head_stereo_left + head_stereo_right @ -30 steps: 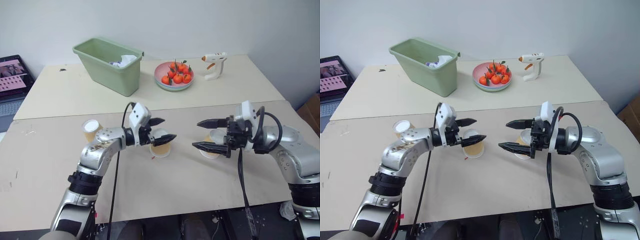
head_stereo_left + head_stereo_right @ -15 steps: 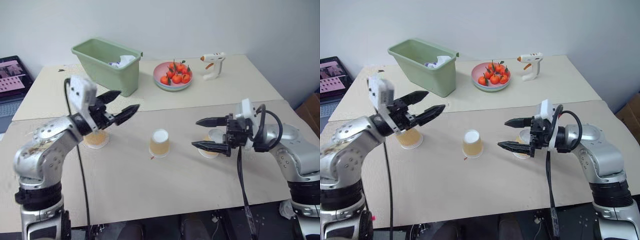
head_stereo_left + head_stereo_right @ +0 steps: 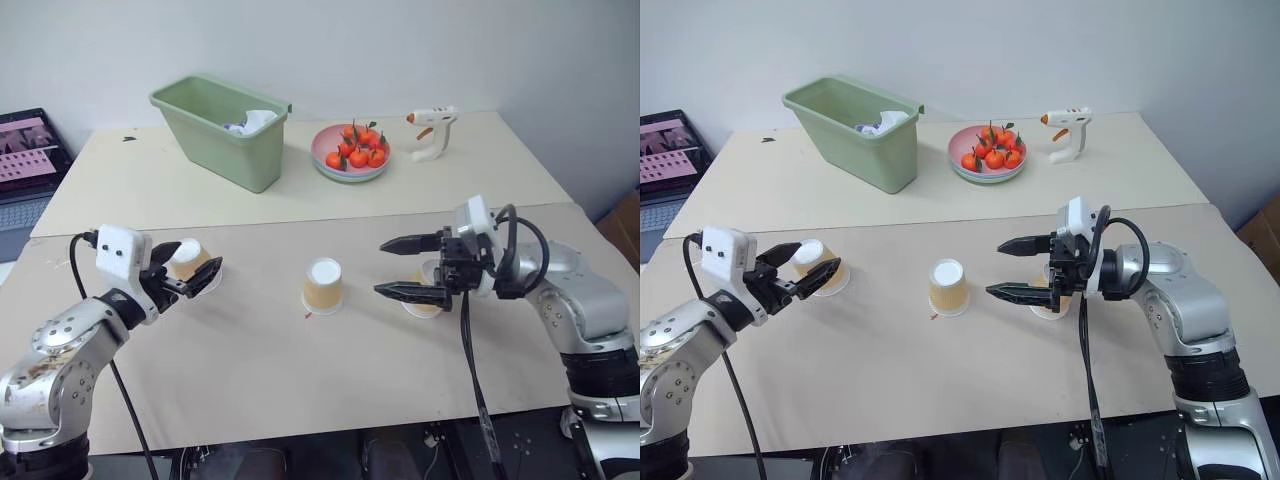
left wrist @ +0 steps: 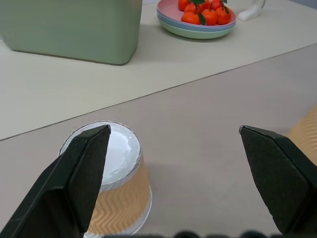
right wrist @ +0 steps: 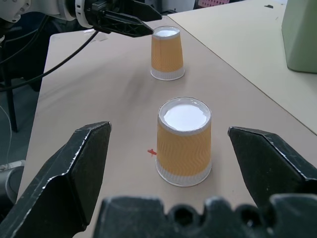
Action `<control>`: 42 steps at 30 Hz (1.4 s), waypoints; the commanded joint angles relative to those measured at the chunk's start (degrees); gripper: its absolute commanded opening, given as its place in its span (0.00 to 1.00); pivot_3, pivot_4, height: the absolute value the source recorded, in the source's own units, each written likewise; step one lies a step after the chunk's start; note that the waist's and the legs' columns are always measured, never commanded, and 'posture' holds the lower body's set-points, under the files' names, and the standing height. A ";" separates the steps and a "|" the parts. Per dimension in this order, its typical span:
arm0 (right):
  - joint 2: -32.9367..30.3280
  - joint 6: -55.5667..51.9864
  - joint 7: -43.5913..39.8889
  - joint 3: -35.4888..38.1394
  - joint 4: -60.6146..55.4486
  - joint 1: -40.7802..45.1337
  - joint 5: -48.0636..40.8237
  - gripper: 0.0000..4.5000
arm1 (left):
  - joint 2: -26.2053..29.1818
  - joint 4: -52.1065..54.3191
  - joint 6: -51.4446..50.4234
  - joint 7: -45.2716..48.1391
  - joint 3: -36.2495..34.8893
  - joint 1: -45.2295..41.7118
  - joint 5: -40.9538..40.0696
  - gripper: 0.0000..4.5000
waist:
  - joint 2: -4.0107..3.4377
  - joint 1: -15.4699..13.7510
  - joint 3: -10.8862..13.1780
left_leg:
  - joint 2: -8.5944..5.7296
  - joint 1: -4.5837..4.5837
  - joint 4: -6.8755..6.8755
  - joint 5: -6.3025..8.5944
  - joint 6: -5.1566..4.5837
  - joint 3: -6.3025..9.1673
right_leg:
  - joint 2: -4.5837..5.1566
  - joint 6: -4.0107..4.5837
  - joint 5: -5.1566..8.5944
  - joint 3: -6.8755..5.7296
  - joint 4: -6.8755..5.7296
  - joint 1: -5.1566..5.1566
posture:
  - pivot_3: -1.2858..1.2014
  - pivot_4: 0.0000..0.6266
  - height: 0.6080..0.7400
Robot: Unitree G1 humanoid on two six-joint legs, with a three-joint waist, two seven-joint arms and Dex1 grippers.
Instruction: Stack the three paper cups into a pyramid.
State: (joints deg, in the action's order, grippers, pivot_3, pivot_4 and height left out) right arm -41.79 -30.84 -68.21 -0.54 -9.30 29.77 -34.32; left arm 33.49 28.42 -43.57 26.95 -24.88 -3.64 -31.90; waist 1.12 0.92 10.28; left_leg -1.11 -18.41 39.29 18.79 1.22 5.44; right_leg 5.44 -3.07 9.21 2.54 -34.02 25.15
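Paper cups are standing upside down in a row on the near table (image 3: 300, 380): the left cup (image 3: 818, 265), the middle cup (image 3: 323, 285), and the right cup (image 3: 428, 292). The left gripper (image 3: 185, 272) is spreading wide just short of the left cup, holding nothing. The right gripper (image 3: 398, 267) is gaping beside the right cup, empty.

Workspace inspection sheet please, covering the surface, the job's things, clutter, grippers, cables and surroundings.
Surface: beige tabletop, second table behind.
Job's things: three tan-orange paper cups, upside down, apart, unstacked: left cup, middle cup, right cup.
Clutter: green plastic bin, pink plate of small oranges, white glue gun.
Grippers: left gripper open at left cup; right gripper open, empty.
Cables: black cable on each arm.
Surroundings: white wall, laptop at left.
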 commanded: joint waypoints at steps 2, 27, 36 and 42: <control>-0.33 1.26 -0.22 1.48 -1.18 0.25 -0.18 1.00 | -1.78 -2.69 3.46 -4.07 -4.23 0.39 1.45 0.99 | 0.00 0.08 0.00 | 0.00 0.01 0.00 0.00 0.00 0.00 | 0.00 0.00 0.00 0.00 -0.02 0.00 | 0.52 0.24 0.89; -1.05 0.86 1.99 3.60 -3.88 -2.32 -0.71 1.00 | -1.89 -17.13 11.14 -2.86 2.10 -6.59 3.92 0.99 | 0.02 0.17 -0.03 | 0.00 0.06 0.00 0.00 0.01 -0.01 | 0.00 0.01 -0.01 0.00 -0.04 -0.03 | 0.52 0.24 0.89; -1.87 0.00 2.77 5.30 -3.62 -2.50 -1.88 1.00 | 1.21 -18.29 10.47 -1.69 -2.67 -5.54 2.00 0.99 | 0.02 0.18 -0.03 | 0.00 0.06 0.00 0.00 0.01 -0.01 | 0.00 0.01 -0.01 -0.01 -0.03 -0.02 | 0.52 0.24 0.89; -2.00 0.04 2.12 5.05 -2.66 -1.46 -1.82 1.00 | 3.00 -10.70 7.30 2.49 -3.76 1.74 -1.99 0.99 | 0.03 0.27 -0.02 | 0.02 0.04 0.00 0.01 -0.01 -0.01 | 0.00 0.01 -0.01 -0.01 -0.02 0.00 | 0.52 0.24 0.89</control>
State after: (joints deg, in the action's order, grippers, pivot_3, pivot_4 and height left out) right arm -43.26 -30.78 -65.82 3.04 -11.09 26.89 -35.05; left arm 35.18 12.86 -35.56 27.85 -27.36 -2.69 -31.75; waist 1.15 1.19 10.26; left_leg -1.09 -18.39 39.29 18.80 1.21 5.43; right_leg 5.43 -3.06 9.20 2.54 -34.04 25.16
